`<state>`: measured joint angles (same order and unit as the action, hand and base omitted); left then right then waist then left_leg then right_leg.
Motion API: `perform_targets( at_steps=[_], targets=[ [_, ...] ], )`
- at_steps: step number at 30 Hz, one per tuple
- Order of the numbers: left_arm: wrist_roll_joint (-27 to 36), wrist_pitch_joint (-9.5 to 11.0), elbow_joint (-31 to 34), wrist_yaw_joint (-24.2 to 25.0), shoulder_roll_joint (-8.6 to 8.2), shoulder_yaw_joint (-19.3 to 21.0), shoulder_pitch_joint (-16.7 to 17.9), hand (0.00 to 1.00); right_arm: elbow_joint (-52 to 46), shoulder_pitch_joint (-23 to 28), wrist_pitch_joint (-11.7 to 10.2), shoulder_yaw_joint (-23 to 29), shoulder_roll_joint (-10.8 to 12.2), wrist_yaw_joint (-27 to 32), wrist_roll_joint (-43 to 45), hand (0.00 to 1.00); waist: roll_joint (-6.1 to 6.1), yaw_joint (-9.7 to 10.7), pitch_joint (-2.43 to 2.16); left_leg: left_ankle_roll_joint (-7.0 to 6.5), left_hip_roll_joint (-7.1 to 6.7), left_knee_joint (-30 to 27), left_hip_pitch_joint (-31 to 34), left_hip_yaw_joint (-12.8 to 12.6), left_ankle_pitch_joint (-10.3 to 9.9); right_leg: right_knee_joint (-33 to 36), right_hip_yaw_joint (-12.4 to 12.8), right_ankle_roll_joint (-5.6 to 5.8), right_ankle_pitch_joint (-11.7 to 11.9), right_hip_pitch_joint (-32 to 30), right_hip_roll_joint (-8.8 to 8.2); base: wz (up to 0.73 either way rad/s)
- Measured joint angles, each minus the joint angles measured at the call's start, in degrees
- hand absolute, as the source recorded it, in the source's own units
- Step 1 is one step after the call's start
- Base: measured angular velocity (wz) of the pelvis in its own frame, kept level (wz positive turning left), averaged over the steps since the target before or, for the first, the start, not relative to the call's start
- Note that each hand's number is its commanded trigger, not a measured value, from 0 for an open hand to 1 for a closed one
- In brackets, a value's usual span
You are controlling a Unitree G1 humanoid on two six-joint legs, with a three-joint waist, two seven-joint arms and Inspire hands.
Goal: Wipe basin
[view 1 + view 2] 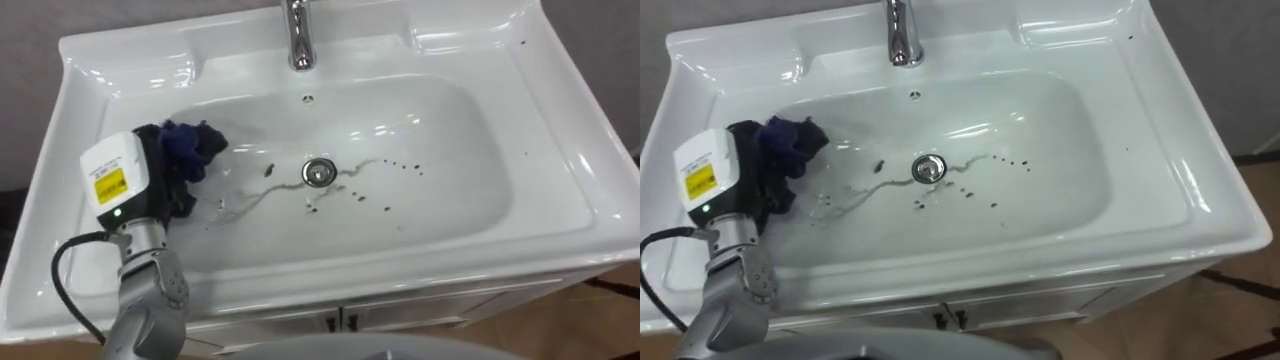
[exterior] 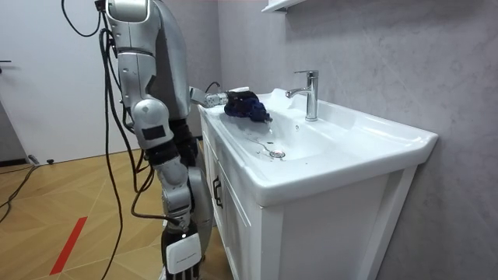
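Cloth (image 1: 195,145), dark blue and bunched, is clutched in the left hand (image 1: 168,178), whose dark fingers curl into it against the left inner slope of the white basin (image 1: 560,150). The forearm rises steeply from the lower left over the front rim. Right of the cloth, water streaks (image 1: 250,200) and dark specks (image 1: 400,165) surround the drain (image 1: 318,172); the faucet (image 1: 298,35) stands behind. The right hand (image 2: 184,266) hangs at the robot's side.

Grey textured wall (image 2: 373,47), herringbone wood floor (image 2: 78,194)
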<state>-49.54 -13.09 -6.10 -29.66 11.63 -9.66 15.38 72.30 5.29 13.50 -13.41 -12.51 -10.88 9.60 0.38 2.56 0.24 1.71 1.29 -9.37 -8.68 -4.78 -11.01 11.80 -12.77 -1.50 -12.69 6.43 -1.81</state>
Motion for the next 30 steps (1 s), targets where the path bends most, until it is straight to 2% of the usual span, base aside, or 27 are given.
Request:
perform_targets(
  at_steps=[6,11,18,23,28,30],
  targets=[
    [0.6,2.6,0.0,0.2,0.03,0.0,-2.5,1.0,2.3,-0.8,-1.6,-0.3,0.4,0.3,0.0,0.0,-0.26,0.9,0.21,0.0,0.1,0.0,0.1,0.2,0.0,0.0,0.9,-0.14,0.1,0.0,0.17,-0.08],
    [0.0,3.6,0.0,1.6,0.1,-0.2,-2.9,1.0,2.6,-0.7,-2.2,-0.1,1.1,0.4,0.0,0.0,-0.21,2.3,0.19,-0.05,0.03,0.1,-0.2,0.1,-0.1,-0.1,1.2,-0.12,0.1,0.4,0.12,-0.01],
    [-4.5,3.3,-0.8,4.6,0.29,-3.9,-2.8,1.0,2.5,-0.3,-2.2,0.2,1.6,0.8,0.3,0.0,0.73,2.2,0.17,-0.05,0.06,0.3,-0.5,-0.5,-0.1,-0.1,1.4,-0.12,0.1,0.5,0.23,0.0],
    [-8.8,3.0,-1.2,7.3,0.57,-4.2,-2.8,1.0,2.5,-0.2,-2.2,0.9,1.4,0.1,0.7,0.0,0.82,2.2,0.19,-0.05,0.08,0.2,-0.7,-1.5,-0.1,-0.1,1.9,-0.12,0.1,0.3,0.25,-0.02],
    [-10.7,1.6,-1.4,10.0,1.23,-4.2,-2.7,1.0,1.1,-0.2,-2.2,1.0,1.3,-0.4,0.8,0.0,1.41,2.1,-0.19,-0.05,0.1,0.2,-0.6,-1.8,-0.1,0.0,2.6,-0.12,0.2,-0.5,0.36,-0.06],
    [-11.3,0.7,-2.1,10.5,2.05,-4.5,-2.6,1.0,0.8,-0.2,-2.2,1.0,1.3,-0.3,0.8,0.0,1.42,2.1,-0.23,-0.05,0.12,0.2,-0.6,-2.0,-0.1,0.1,3.0,-0.13,0.3,-0.5,0.45,-0.06]
  ],
)
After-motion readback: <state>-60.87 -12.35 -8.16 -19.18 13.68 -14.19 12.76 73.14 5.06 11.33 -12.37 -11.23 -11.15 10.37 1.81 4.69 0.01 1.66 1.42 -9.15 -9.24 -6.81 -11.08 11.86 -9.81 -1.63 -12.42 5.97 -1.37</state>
